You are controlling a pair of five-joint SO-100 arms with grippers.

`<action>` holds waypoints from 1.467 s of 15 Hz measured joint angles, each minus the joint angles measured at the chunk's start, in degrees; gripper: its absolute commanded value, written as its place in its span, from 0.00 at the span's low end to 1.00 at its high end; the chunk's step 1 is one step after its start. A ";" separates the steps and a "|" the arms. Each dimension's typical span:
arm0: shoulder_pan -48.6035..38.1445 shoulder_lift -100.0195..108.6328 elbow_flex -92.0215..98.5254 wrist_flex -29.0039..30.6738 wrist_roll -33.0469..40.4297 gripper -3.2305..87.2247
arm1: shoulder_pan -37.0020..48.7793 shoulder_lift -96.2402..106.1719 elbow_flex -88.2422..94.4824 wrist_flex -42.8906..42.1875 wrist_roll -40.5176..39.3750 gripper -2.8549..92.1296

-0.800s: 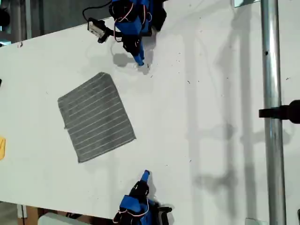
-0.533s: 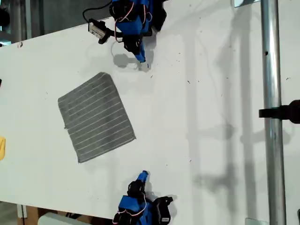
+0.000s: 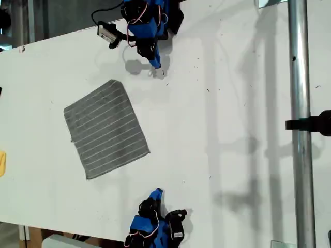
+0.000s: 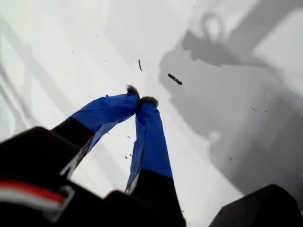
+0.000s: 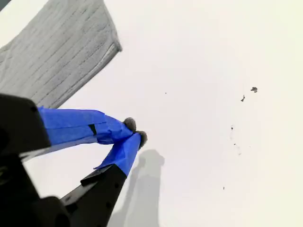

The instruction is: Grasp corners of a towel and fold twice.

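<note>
One grey soft-fabric towel [image 3: 106, 129] with thin white parallel stripes lies flat on the white bench [image 3: 227, 129], toward the exterior view's left, touched by neither of the two blue arms. My first gripper [image 4: 142, 100] hangs over bare bench, its tips pressed together. My second gripper [image 5: 135, 131], tips likewise together and empty, hovers near one towel corner [image 5: 118, 47].

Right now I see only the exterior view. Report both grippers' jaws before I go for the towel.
Observer: My first gripper is shut, tips touching, nothing held.
Operator: Give me the second.
Observer: My second gripper is shut too, and empty.
Operator: Say what lies ahead of it.
Observer: The towel; its nearest corner is apart from the tips, with bare table between.
</note>
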 measured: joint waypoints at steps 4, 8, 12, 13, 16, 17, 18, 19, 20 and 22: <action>1.14 0.00 -1.32 1.05 -4.31 0.00 | 0.53 0.00 -1.67 0.00 0.00 0.03; 1.85 -7.82 -8.96 -1.93 -5.19 0.00 | 2.55 -5.10 -9.58 0.00 -1.67 0.03; 2.11 -41.92 -30.59 -8.09 -3.60 0.00 | 8.35 -15.12 -17.14 -0.09 -9.58 0.03; 2.11 -47.90 -34.37 -8.96 -3.52 0.00 | 10.11 -17.84 -18.72 -0.70 -12.04 0.03; 2.72 -60.12 -43.59 -9.40 -3.43 0.00 | 16.52 -29.62 -25.05 -3.69 -20.13 0.03; 2.81 -62.93 -46.23 -9.40 -3.25 0.00 | 19.07 -33.84 -27.95 -4.04 -23.20 0.03; 2.81 -65.04 -48.43 -9.40 -2.81 0.00 | 22.15 -37.79 -31.64 -4.31 -26.89 0.03; 3.08 -66.80 -50.10 -9.40 -2.72 0.00 | 24.87 -42.63 -35.68 -4.48 -29.88 0.03; 3.16 -67.85 -51.24 -9.40 -2.72 0.00 | 27.77 -47.02 -39.99 -4.39 -33.22 0.03; 3.08 -68.91 -52.56 -9.32 -2.72 0.00 | 32.96 -58.18 -49.57 -4.39 -39.20 0.03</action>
